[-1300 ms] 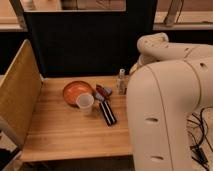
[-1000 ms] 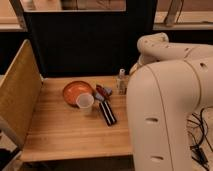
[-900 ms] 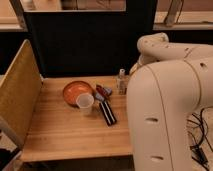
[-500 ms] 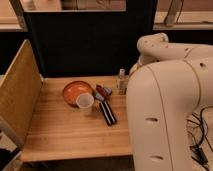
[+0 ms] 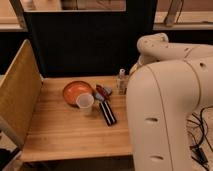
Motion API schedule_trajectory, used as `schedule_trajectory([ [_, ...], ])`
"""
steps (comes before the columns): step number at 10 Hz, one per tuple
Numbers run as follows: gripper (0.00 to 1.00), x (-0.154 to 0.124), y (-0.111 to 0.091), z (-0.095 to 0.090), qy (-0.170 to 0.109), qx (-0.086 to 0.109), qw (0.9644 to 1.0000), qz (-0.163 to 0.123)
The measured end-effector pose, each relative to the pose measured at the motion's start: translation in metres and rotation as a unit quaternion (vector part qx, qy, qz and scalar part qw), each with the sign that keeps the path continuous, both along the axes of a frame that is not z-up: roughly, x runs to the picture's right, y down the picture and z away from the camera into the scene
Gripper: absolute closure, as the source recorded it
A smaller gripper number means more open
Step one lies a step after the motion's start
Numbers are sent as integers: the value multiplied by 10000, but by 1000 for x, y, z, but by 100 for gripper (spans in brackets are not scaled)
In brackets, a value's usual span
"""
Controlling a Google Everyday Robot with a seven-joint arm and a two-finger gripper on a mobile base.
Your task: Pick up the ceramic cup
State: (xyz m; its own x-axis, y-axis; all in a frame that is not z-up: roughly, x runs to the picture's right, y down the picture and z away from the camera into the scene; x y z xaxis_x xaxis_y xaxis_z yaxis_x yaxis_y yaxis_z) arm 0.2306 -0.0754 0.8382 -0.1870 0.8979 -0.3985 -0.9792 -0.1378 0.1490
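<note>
Gripper: out of my view, so I cannot tell its state; only the white arm (image 5: 170, 110) shows, covering the right edge of the wooden table (image 5: 65, 135). Ceramic cup (image 5: 85, 101): upright, mid-table toward the back edge, against the orange bowl (image 5: 76, 91). Clear bottle (image 5: 121, 81): by the back edge, beside the arm; dark flat bar (image 5: 107, 113): right of the cup.

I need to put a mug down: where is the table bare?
Bare: wooden table left of the wide orange bowl, and the front strip. Crowded: small white ceramic cup, bowl, slim clear bottle, black bar. The pincer is unseen.
</note>
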Motion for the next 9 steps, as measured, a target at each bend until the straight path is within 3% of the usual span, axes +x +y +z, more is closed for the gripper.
schedule_trajectory([
  [6,20,-1,-3,-1,-22,39,10000,-59],
  [8,20,-10,-22,-10,-122,260,9990,-340],
  [9,20,-24,-42,-21,-220,479,9970,-575],
])
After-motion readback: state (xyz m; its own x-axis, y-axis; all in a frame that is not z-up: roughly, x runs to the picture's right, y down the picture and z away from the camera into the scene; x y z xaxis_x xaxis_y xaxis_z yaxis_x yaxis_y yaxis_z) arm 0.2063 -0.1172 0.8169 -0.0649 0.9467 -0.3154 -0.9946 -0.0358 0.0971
